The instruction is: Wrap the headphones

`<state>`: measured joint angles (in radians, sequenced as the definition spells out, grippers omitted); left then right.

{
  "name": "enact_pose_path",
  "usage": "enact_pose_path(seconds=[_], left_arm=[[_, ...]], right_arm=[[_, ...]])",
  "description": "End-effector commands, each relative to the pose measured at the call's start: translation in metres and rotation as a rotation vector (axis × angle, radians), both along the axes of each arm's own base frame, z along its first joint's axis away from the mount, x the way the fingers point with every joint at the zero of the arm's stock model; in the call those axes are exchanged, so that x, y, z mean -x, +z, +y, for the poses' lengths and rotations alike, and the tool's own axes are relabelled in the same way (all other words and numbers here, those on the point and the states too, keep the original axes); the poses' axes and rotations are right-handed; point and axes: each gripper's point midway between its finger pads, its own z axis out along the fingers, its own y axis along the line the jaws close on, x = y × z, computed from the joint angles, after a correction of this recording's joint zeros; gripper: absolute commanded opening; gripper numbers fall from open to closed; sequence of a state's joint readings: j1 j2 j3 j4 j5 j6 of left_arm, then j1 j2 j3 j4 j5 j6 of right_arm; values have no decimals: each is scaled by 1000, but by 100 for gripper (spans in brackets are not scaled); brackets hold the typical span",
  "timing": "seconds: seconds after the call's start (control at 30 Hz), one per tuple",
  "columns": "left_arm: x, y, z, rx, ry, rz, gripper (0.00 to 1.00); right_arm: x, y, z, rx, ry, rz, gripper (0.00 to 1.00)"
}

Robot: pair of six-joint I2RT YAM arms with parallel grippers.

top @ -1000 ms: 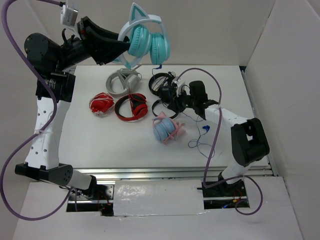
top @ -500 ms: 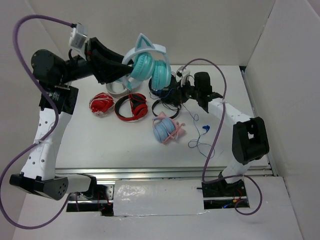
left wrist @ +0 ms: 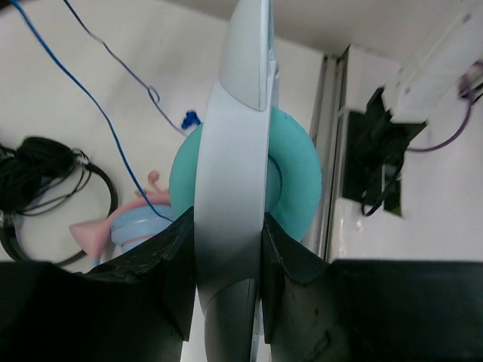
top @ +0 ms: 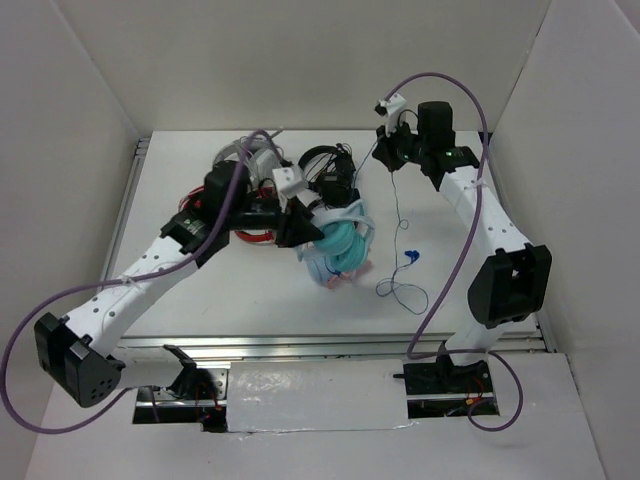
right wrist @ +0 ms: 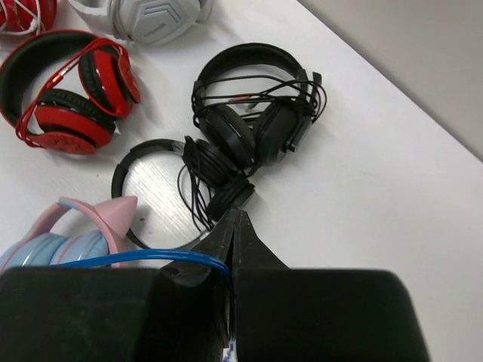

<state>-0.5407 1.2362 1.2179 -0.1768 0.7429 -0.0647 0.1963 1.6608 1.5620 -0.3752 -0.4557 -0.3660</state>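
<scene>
My left gripper is shut on the pale headband of the teal headphones and holds them well above the table's middle, right above the light-blue headphones with the pink band. A teal ear cup shows behind the band in the left wrist view. My right gripper is raised at the back right, shut on the thin blue cable. The cable hangs down to the blue plug on the table.
Black headphones, a thin black pair, red-and-black headphones and white headphones lie at the back of the table. White walls stand on both sides. The metal rail runs along the near edge.
My left arm has swung down from high at the back left, bringing the teal headphones over the table's middle. My right gripper has risen and moved back, drawing the cable up.
</scene>
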Motion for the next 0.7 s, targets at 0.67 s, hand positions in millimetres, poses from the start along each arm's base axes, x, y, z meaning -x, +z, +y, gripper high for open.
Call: enact_pose_path(seconds=[0.67], left_arm=[[-110,-60,0,-309,522,81,0]], right_arm=[[125,124,-5,-31,-172,-336,0]])
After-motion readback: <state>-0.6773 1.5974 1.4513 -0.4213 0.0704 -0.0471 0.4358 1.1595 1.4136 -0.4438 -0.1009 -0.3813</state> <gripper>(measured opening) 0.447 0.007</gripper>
